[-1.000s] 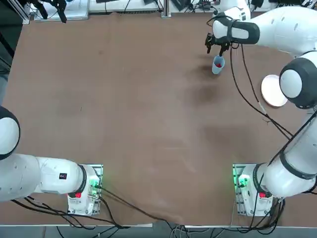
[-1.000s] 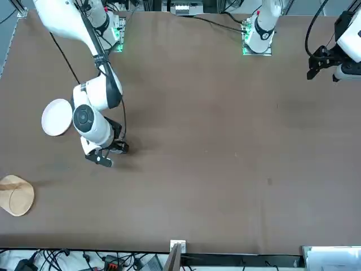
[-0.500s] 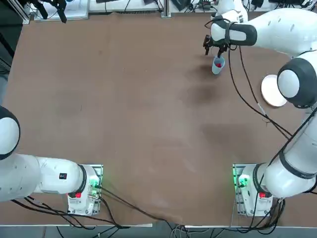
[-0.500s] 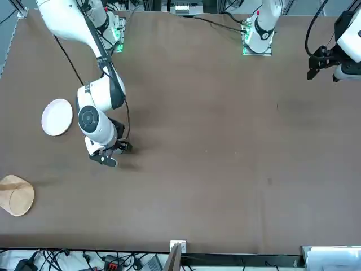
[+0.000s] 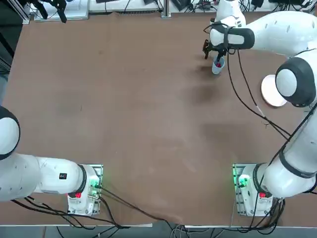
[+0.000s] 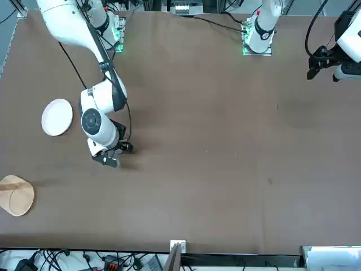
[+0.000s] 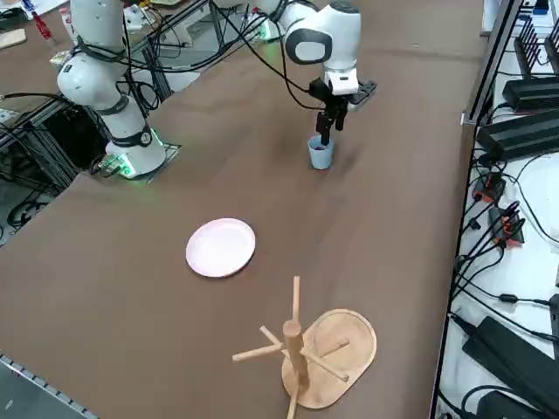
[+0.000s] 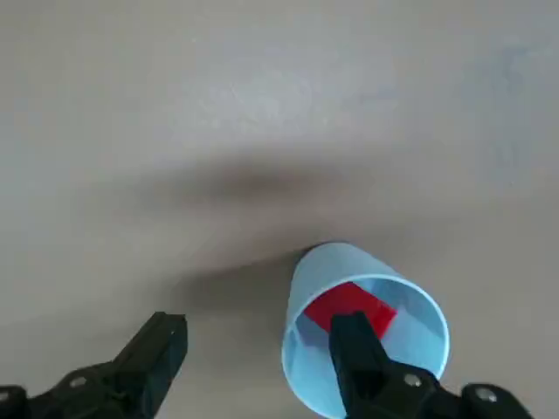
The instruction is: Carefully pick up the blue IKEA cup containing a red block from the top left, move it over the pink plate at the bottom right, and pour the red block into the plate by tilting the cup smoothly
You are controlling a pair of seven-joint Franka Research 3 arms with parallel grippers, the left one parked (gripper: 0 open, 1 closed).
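Seen from the wrist, the right claw [image 8: 253, 367] stands open just above the blue IKEA cup [image 8: 362, 336]: one finger hangs over the cup's mouth, in front of its inner wall, while the other sits outside, apart from the cup, over bare brown surface [image 8: 262, 105]. The cup is a small light-blue tumbler, upright, with a round rim and a slight taper. The red block [image 8: 349, 307] lies at its bottom, a bright red cube partly covered by the finger in front of it.

The overhead view places the cup [image 5: 217, 66] far from the arm bases, in the right half of the surface, with the claw [image 5: 216, 51] directly at its rim; only a red speck shows inside there. The pink plate [image 5: 271, 90] lies well apart from the cup, nearer the right edge, partly covered by the arm's elbow joint. The front view hides the cup behind the wrist and claw [image 6: 110, 155], but shows the whole plate [image 6: 57, 117].

Only the side and front views show the wooden rack [image 7: 306, 349], a tan oval base with pegs, standing beyond the plate [image 7: 221, 247] near the surface's edge. In the side view the cup [image 7: 320, 153] stands clear under the claw [image 7: 325, 131]. Nothing lies between cup and plate.
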